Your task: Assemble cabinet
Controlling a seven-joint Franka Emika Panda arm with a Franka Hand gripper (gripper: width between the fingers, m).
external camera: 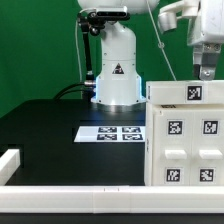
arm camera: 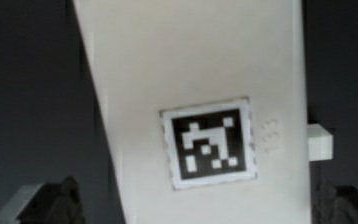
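The cabinet (external camera: 186, 140), a large white boxy body with several black-and-white tags, stands at the exterior view's right. A white tagged panel (external camera: 186, 93) lies across its top. My gripper (external camera: 206, 72) hangs just over that panel's far side. In the wrist view the white panel (arm camera: 176, 70) with one tag (arm camera: 211, 145) fills the space between my dark fingertips (arm camera: 55, 205), which stand wide apart on either side of it. My gripper (arm camera: 202, 212) looks open and straddles the panel; I see narrow dark gaps at both fingers.
The marker board (external camera: 112, 132) lies flat on the black table in front of the robot base (external camera: 115, 78). A long low white bar (external camera: 70, 190) runs along the front edge, with a short white block (external camera: 9, 165) at its left end. A green wall is behind.
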